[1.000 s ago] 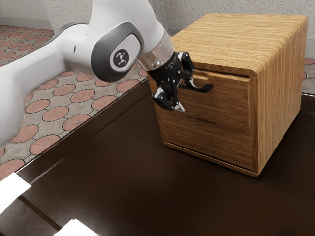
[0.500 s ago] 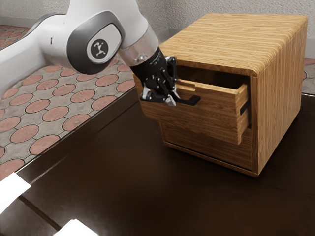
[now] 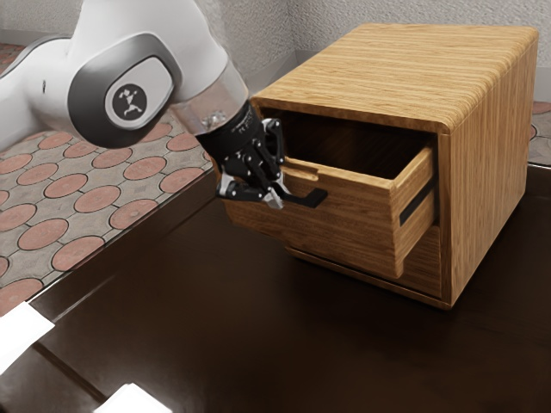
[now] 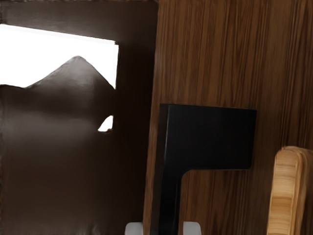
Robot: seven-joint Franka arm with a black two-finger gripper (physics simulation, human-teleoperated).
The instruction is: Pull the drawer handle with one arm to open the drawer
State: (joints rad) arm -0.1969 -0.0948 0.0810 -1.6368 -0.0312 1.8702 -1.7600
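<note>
Nearest in the exterior view, two white sheets (image 3: pixel 19 334) lie at the lower left corner of the dark table (image 3: pixel 258 344), well apart from everything else. Further in, the gripper (image 3: pixel 254 191) hangs at the drawer (image 3: pixel 344 219) front, its black fingers closed narrowly around the black handle (image 3: pixel 306 198). In the wrist view the handle (image 4: pixel 205 142) is an L-shaped bar against the drawer (image 4: pixel 205 58) front, with the bar's stem running between two pale pads (image 4: pixel 134 228), one on each side of it. The table (image 4: pixel 73 171) shows past the front's edge.

The drawer stands well out of the cabinet (image 3: pixel 482 146), roughly half its length, toward the exterior view's left. Its right side wall carries a dark slide rail (image 3: pixel 416 205). The inside of the drawer is hidden behind its front and side walls, so I cannot tell what lies in it. The opening in the cabinet above it is in shadow. Below the drawer a fixed lower panel (image 3: pixel 430 268) closes the cabinet front. The cabinet sits on the table.

Behind the gripper, the white arm (image 3: pixel 52 86) comes in from the exterior view's left. Its grey joint cap (image 3: pixel 129 101) bears a small white emblem, a figure and not letters. Beyond the table lies a floor (image 3: pixel 77 198) of reddish round tiles, then a pale wall (image 3: pixel 284 26).
</note>
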